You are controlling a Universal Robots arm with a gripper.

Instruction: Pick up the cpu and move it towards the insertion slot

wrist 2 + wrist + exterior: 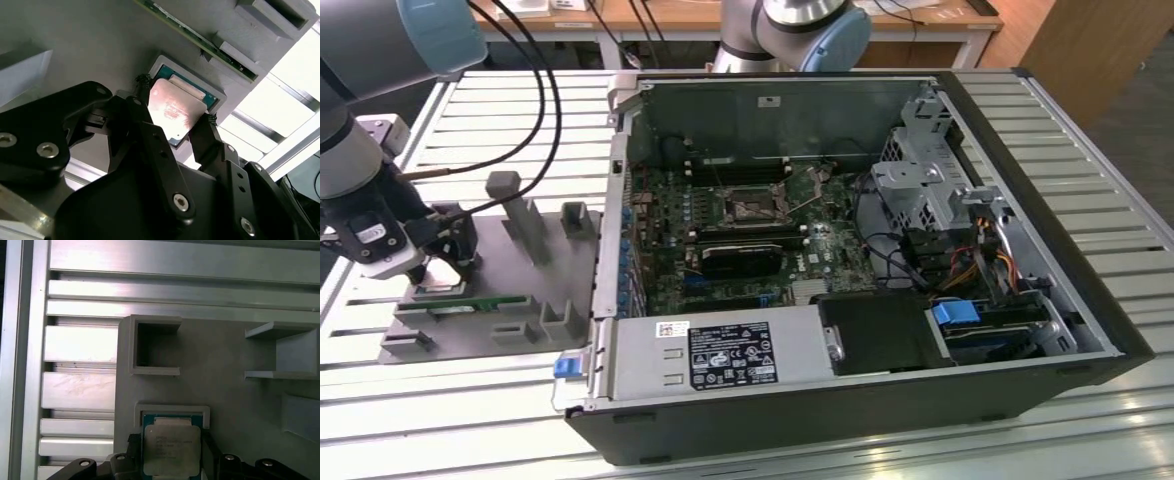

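**Fingers on either side of the cpu in its tray pocket; lift and transfer not yet done**

Progress: the gripper (438, 275) is down on the grey tray (500, 270), with the cpu (172, 107) directly between its fingers (150, 135). In both wrist views the silvery top of the cpu sits inside the raised rim of its pocket (172, 410). I judge that it has not left the tray. No gap shows between it and the pocket floor, though the angle does not let me rule out a slight lift.

Tool state: in the second wrist view the two black fingers stand on opposite edges of the cpu. Whether they grip it, and how firmly, cannot be judged.

Left to do: the whole carry, and the grip before it if that is not yet made. The socket (754, 205), a shiny frame with a dark centre, lies inside the open computer case (774, 110). That is well apart from the gripper, beyond the far edge of the tray and over the case wall. Nothing sits in the socket as far as the exterior view shows.

Arm pose: the wrist points straight down over the tray, fingers vertical, with the arm's upper links rising above the gripper. A green memory stick (467, 302) lies in the tray just beside the gripper, untouched.
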